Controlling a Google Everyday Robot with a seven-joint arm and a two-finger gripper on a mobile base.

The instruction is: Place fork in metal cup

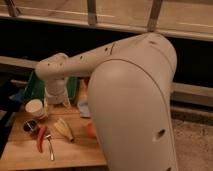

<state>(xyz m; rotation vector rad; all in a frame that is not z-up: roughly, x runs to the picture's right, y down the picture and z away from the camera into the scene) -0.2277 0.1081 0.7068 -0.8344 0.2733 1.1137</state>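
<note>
The fork (50,147) is a slim silver utensil lying flat on the wooden table (75,156), just right of a red-orange carrot-like item (41,139). The metal cup (30,126), small and dark, stands upright to the left of them, below a white paper cup (36,107). My gripper (56,101) hangs from the white arm (80,62) above the back of the table, right of the white cup and well behind the fork. It appears open, with nothing held in it.
A green tray (34,85) sits at the back left. A yellow banana-like item (64,129) and an orange fruit (91,130) lie mid-table, with a blue cloth (83,107) behind them. The arm's big white shell (135,110) hides the table's right side.
</note>
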